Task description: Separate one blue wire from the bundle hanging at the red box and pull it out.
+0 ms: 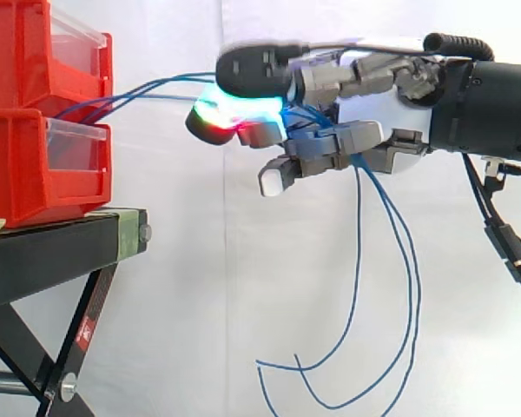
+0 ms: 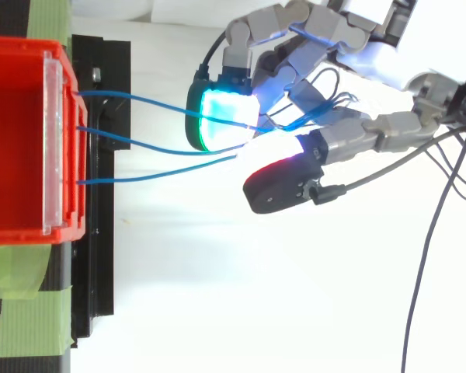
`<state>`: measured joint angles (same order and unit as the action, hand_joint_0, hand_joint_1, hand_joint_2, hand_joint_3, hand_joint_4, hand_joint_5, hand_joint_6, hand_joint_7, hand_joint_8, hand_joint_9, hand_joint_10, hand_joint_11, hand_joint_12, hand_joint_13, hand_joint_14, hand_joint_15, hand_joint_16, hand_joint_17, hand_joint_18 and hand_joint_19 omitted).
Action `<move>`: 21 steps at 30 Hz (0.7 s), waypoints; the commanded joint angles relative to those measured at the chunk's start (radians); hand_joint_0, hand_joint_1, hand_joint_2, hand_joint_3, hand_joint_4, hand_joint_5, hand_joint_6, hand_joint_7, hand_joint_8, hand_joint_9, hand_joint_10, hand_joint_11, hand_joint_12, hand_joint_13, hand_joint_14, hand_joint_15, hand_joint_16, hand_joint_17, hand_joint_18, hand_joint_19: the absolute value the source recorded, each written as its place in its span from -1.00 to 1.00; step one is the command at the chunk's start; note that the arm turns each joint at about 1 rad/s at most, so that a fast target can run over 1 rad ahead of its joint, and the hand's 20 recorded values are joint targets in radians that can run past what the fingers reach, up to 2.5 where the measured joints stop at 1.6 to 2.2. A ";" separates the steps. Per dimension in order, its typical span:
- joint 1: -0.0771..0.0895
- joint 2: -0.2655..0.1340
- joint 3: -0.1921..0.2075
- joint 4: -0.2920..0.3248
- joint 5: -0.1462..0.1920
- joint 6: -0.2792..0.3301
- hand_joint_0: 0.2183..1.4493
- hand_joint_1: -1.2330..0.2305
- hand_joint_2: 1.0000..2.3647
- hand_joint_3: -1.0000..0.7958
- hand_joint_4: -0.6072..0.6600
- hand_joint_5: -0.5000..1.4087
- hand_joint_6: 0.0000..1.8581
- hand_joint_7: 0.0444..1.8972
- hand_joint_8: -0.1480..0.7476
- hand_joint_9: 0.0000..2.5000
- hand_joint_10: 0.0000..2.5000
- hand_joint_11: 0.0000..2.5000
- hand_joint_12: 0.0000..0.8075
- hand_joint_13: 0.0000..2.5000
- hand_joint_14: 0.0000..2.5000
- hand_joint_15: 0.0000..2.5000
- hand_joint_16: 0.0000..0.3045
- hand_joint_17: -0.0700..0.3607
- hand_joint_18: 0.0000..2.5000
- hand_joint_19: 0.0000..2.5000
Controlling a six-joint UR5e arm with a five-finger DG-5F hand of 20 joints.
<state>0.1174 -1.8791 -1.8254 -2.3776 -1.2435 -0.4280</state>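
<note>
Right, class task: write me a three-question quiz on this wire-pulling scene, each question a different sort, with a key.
1. True or false: the hand is open, clear of the blue wires.
2. The wires' loose ends hang: A) below the hand, B) inside the red bin, C) on the black stand.
3. In the top view, how many blue wires leave the red bin?
Key: 1 false, it is shut on them; 2 A; 3 three.

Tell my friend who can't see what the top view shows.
The robot's hand pinches blue wires between glowing fingertips; three wires stretch left to a red box. The box sits on a black stand with green tape.
</note>
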 commanded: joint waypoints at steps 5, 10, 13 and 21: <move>0.001 0.000 0.000 0.000 -0.001 0.000 -0.14 -0.68 -0.97 -0.21 0.31 -0.74 -0.13 0.25 0.03 -0.37 -0.99 0.38 -0.18 -0.14 1.00 -0.58 -0.65 -0.12 -0.41 -0.32; 0.001 0.000 0.000 0.000 -0.001 0.000 -0.32 -0.52 -0.98 -0.32 0.32 -0.73 -0.15 0.22 0.05 -0.33 -0.99 0.40 -0.16 -0.13 1.00 -0.60 -0.65 -0.12 -0.41 -0.30; 0.001 0.000 0.000 0.000 -0.001 0.000 -0.41 -0.42 -0.99 -0.37 0.32 -0.73 -0.16 0.23 0.05 -0.31 -1.00 0.42 -0.14 -0.12 1.00 -0.63 -0.65 -0.11 -0.41 -0.29; 0.001 0.000 0.000 0.000 -0.001 0.002 -0.48 -0.21 -1.00 -0.44 0.35 -0.70 -0.17 0.22 0.09 -0.23 -1.00 0.41 -0.14 -0.09 1.00 -0.65 -0.64 -0.10 -0.39 -0.29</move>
<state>0.1181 -1.8791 -1.8254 -2.3787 -1.2440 -0.4267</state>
